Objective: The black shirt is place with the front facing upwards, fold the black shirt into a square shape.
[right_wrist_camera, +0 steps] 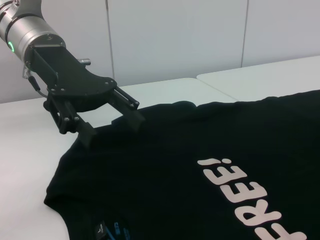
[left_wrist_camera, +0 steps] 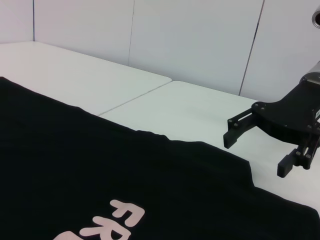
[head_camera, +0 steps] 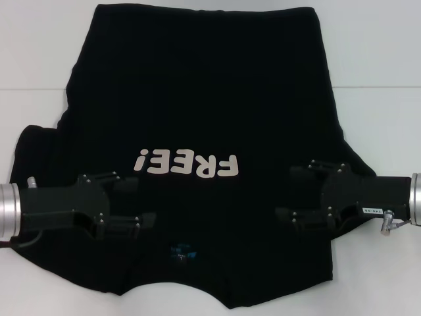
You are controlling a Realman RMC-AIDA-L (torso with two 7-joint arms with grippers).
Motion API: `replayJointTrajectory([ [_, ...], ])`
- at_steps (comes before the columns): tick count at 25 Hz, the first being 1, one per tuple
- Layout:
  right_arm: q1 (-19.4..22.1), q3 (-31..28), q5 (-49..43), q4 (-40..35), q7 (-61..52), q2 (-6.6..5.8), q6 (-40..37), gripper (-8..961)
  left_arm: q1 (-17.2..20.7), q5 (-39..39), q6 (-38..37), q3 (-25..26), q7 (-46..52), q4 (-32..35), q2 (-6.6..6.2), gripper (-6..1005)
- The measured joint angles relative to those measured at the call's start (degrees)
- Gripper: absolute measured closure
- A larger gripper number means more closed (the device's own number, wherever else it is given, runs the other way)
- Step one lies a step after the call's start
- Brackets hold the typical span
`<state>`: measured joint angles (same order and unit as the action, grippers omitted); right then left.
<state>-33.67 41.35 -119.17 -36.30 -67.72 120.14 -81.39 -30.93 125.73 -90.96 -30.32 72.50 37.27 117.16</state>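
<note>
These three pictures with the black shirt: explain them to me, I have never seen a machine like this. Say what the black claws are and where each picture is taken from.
It is a robot with two arms. One picture looks down from its head; the other two come from cameras on its wrists, each catching the opposite arm's claw. The black shirt lies flat on a white table, its "FREE!" print facing up and a small blue neck label near the robot. The left gripper and right gripper are both open, above the shirt's shoulder areas. Neither holds anything yet.

The black shirt bears white "FREE!" letters between both black grippers. Its neck label is blue. The table is white.
</note>
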Motion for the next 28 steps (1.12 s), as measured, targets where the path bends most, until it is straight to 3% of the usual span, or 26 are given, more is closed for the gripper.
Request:
replayJointTrajectory([
  [12, -0.03, -0.28, 0.00, 0.53, 0.10, -0.09, 0.00, 9, 0.00, 0.06, 0.60, 0.19, 0.48, 0.08, -0.02, 126],
  [16, -0.06, -0.46, 0.00, 0.58, -0.25, -0.09, 0.16, 8, -0.34, -0.09, 0.83, 4.17, 8.63, -0.02, -0.71, 125],
  [19, -0.07, -0.57, 0.00, 0.68, -0.60, -0.06, 0.66, 8, -0.68, -0.13, 0.94, 8.84, 19.68, -0.24, -2.71, 125],
  [24, -0.12, -0.58, 0.00, 0.71, -2.70, -0.01, 1.98, 8, -0.59, 0.37, 2.90, 11.45, 41.11, -1.73, -7.84, 125],
  [28, -0.30, -0.29, 0.70, 0.71, -3.08, 0.06, 2.06, 8, 0.69, 3.75, 6.89, 11.76, 54.82, 0.46, -9.46, 125],
])
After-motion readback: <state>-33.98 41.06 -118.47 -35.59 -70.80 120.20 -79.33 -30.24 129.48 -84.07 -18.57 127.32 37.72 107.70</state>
